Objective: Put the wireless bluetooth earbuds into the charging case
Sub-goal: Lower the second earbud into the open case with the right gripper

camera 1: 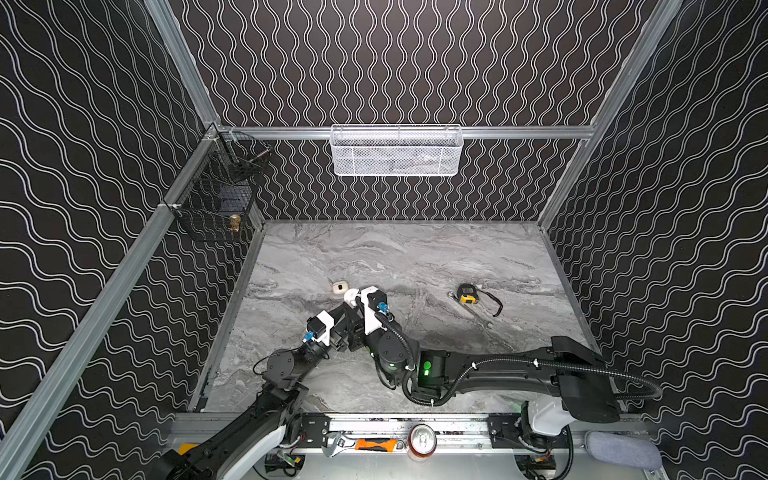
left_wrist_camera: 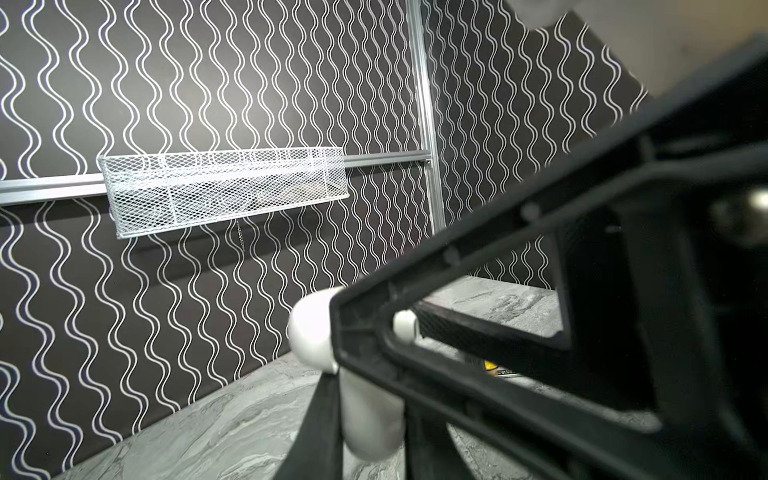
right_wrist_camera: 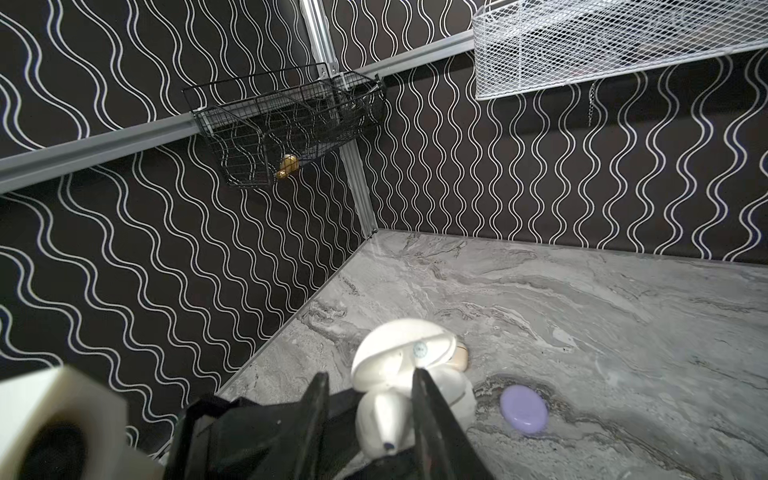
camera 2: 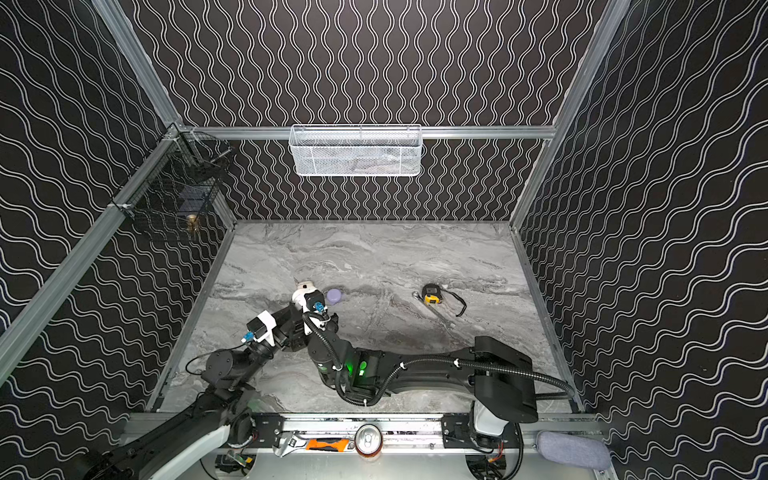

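- The grey marbled tabletop [camera 1: 415,257] is boxed in by black walls [camera 1: 395,62] with white wavy lines.
- A white mesh basket [camera 1: 395,153] hangs on the back rail and a black wire basket [camera 1: 216,195] on the left.
- A tape measure [camera 1: 467,293] lies right of centre.
- A lilac case [right_wrist_camera: 523,409] lies near the grippers.
- The left gripper [left_wrist_camera: 370,395] is clenched on the open white charging case [right_wrist_camera: 399,345].
- The right gripper [right_wrist_camera: 369,376] has its jaws parted around a white earbud [right_wrist_camera: 380,415] at that case.

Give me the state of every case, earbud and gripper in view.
left gripper: shut on the white charging case.
right gripper: open, fingers either side of the white earbud.
white charging case: lid open.
white earbud: at the open case; cannot tell if seated.
lilac case: closed, lying on the table.
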`<control>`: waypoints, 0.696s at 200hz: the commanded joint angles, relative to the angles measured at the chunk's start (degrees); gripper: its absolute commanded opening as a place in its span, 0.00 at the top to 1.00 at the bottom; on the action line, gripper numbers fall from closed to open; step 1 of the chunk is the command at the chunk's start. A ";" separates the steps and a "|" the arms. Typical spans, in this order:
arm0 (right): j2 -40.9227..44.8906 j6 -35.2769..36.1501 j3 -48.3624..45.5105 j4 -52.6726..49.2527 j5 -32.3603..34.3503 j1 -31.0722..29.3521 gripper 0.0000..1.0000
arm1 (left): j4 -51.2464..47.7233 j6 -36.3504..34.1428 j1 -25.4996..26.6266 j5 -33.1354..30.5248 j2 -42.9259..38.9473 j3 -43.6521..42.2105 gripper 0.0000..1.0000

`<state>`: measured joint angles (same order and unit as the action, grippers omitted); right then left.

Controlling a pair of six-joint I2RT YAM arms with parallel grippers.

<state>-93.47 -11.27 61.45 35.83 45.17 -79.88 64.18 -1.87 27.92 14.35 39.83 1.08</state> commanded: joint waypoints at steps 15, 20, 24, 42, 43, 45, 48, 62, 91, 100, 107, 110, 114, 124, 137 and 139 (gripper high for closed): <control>3.56 -1.30 -1.72 0.18 -2.28 -0.28 0.63 | 2.18 -0.52 0.11 1.03 0.04 0.24 1.00; 4.20 -1.30 -2.19 0.31 -2.28 -0.35 0.63 | 2.11 -0.52 0.11 1.05 0.06 0.33 1.00; 4.80 -1.37 -2.49 0.33 -2.34 -0.28 0.63 | 2.09 -0.51 0.11 1.03 0.07 0.35 1.00; 7.26 -1.39 -3.39 -0.70 -1.97 -0.30 0.63 | 2.34 -0.59 0.11 1.31 0.47 0.41 1.00; 7.39 -1.39 -3.46 -0.74 -1.99 -0.29 0.63 | 2.39 -0.59 0.11 1.26 0.49 0.41 1.00; 7.66 -1.39 -3.58 -0.87 -1.94 -0.31 0.63 | 2.47 -0.59 0.11 1.22 0.50 0.41 1.00; 8.05 -1.38 -3.78 -0.98 -1.97 -0.31 0.63 | 2.57 -0.57 0.11 1.25 0.65 0.41 1.00; 9.83 -0.95 -5.42 -1.03 -2.02 -0.28 0.65 | 2.87 -0.50 0.11 1.03 0.70 0.32 1.00; 12.31 -1.25 -5.60 -5.50 -3.03 0.28 0.74 | 2.00 -0.77 0.11 1.55 0.44 0.47 1.00; 12.59 -1.54 -5.29 -7.14 -3.54 0.66 0.77 | 2.04 -0.78 0.07 1.69 0.58 0.53 1.00; 12.70 -1.80 -5.25 -8.19 -3.81 0.93 0.79 | 2.51 -0.81 0.08 1.69 0.81 0.42 1.00; 12.70 -1.96 -5.23 -8.53 -3.78 1.08 0.80 | 2.64 -0.84 0.08 1.75 0.90 0.44 1.00; 12.74 -1.99 -5.43 -8.89 -3.64 1.06 0.80 | 2.92 -0.77 0.09 1.74 1.01 0.36 1.00; 13.03 -2.46 -6.21 -9.27 -3.14 1.44 0.83 | 3.39 -0.75 0.08 1.74 1.21 0.29 1.00; 13.47 -3.72 -7.09 -10.10 -3.30 1.87 0.86 | 3.33 -0.71 0.05 1.72 1.30 0.32 1.00; 13.53 -3.86 -7.23 -10.06 -3.43 1.88 0.86 | 3.32 -0.75 0.08 1.73 1.30 0.32 1.00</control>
<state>-80.68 -12.62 55.31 28.62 41.71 -78.54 64.82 -1.87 28.03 15.53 41.06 1.10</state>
